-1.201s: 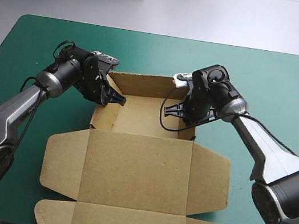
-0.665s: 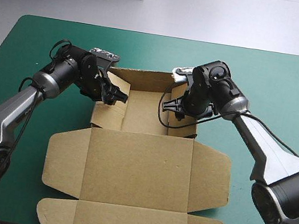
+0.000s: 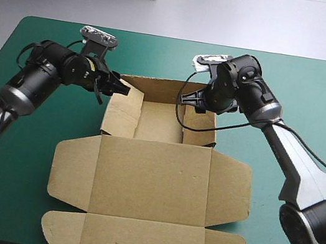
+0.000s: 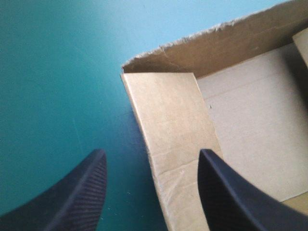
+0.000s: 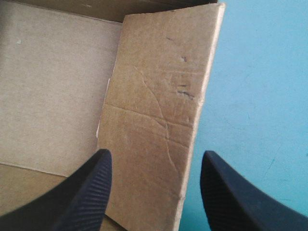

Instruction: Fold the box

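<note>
Left pincer (image 4: 150,154) first: wide open, its black fingers (image 4: 72,197) standing well apart. The wrist view puts the left side wall (image 4: 168,125) of the box (image 4: 231,96) right between them. One finger is over the bare teal-green cover (image 4: 57,72) outside, the other over the tray floor (image 4: 250,120) inside. Whether either finger touches the board, I cannot tell.

From the high view the left pincer (image 3: 121,88) is in plain sight at the tray's far-left corner, about 10 o'clock from the middle of the box (image 3: 162,160). The gap between its fingers does not read from up there.

Over to the right pincer (image 5: 155,153): open as well, fingers (image 5: 231,192) spread. The right side wall (image 5: 159,106) stands between them, creased and scuffed, with cover on its outer side and tray floor on its inner. In the high view the right pincer (image 3: 191,98) sits at the tray's far-right corner, near 1 o'clock.

Only the high view gives the whole box, lying mid-table on the table (image 3: 296,82). The tray part is at 12 o'clock with its far wall (image 3: 156,87) up. The lid (image 3: 148,189) lies flat toward 6 o'clock, its side flaps spread at 3 and 9. Its front flap reaches close to the near edge.
</note>
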Robot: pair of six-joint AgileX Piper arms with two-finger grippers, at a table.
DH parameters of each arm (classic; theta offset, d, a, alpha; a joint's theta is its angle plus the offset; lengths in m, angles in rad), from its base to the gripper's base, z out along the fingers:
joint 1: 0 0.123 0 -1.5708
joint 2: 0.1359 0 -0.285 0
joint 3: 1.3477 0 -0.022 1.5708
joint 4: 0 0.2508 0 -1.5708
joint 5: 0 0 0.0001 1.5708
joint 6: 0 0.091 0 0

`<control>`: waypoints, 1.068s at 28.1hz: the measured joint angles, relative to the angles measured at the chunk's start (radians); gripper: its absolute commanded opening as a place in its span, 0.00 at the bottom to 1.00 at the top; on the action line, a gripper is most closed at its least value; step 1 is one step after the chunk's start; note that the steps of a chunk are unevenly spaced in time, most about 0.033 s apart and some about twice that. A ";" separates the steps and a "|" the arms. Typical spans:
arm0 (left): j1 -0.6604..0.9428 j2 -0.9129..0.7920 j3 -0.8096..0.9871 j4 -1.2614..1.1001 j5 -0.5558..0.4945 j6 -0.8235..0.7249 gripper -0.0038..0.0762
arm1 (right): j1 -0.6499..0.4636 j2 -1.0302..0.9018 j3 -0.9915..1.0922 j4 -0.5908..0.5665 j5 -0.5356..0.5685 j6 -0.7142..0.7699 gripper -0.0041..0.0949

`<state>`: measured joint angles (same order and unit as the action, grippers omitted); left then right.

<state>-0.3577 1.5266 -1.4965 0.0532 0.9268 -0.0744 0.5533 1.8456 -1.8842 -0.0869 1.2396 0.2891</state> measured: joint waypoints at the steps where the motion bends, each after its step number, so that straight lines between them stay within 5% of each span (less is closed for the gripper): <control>1: 0.000 -0.022 0.007 0.000 -0.002 0.009 0.56 | 0.000 -0.009 0.000 0.000 0.001 0.000 0.57; 11: 0.000 -0.498 0.486 -0.053 -0.249 0.032 0.55 | 0.001 -0.083 -0.001 0.033 0.005 -0.016 0.57; 20: 0.000 -0.886 0.717 -0.053 -0.250 0.033 0.53 | 0.001 -0.097 -0.001 -0.032 0.005 -0.042 0.60; 30: 0.000 -0.986 0.731 -0.053 -0.229 0.033 0.53 | 0.000 0.025 -0.002 -0.050 0.005 0.019 0.69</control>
<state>-0.3577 0.5408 -0.7658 0.0000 0.6978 -0.0418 0.5533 1.8702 -1.8866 -0.1372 1.2442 0.3085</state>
